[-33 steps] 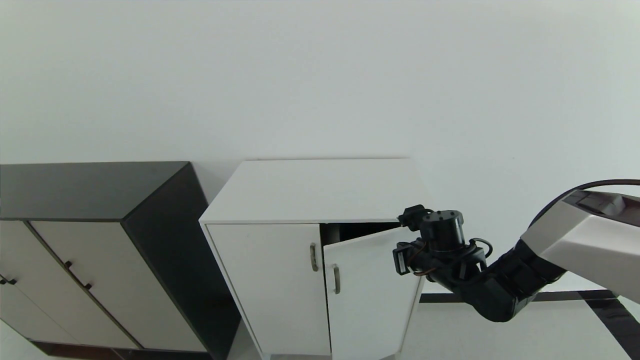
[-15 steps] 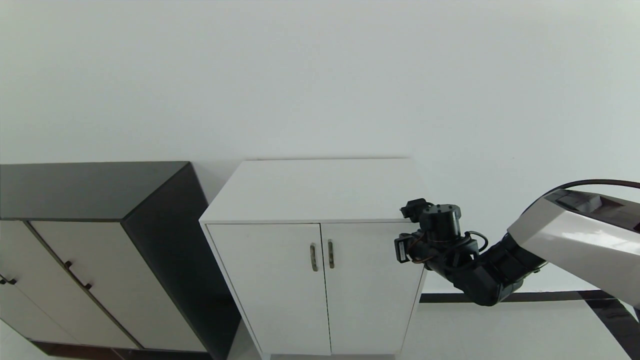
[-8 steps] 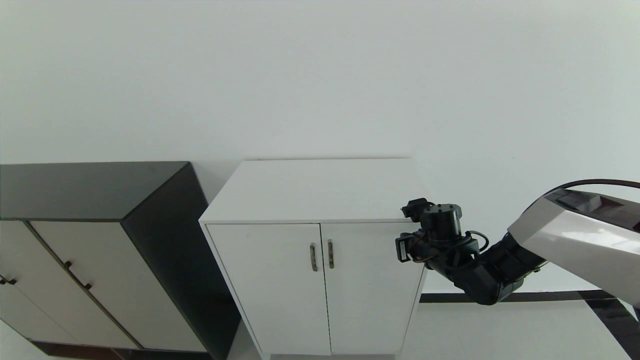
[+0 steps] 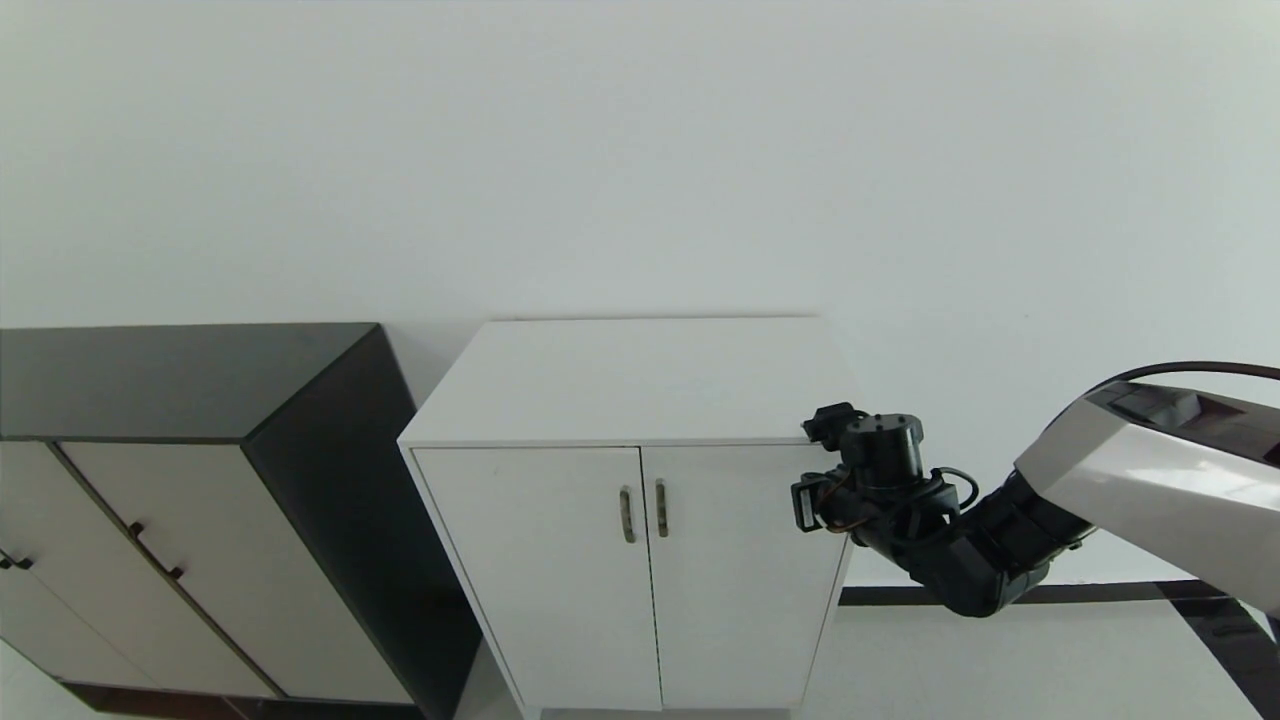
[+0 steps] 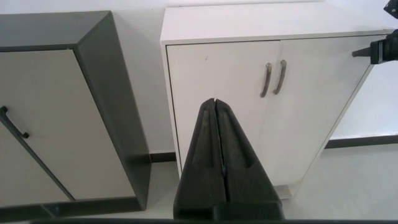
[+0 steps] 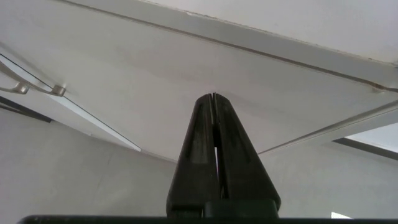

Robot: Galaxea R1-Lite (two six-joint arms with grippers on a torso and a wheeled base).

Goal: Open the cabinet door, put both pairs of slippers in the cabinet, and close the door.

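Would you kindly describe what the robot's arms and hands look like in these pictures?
The right arm has a glossy silver-grey shell, then black jointed segments ending in a black cylindrical wrist with thin looped cables; a dark cable arcs over the shell. The left hand and right hand are black, tapered and wedge-shaped.

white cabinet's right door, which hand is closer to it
Right. The right hand is at the right door's outer edge, near its top, touching or nearly so. The left hand is farther back in front of the cabinet, well clear of the door.
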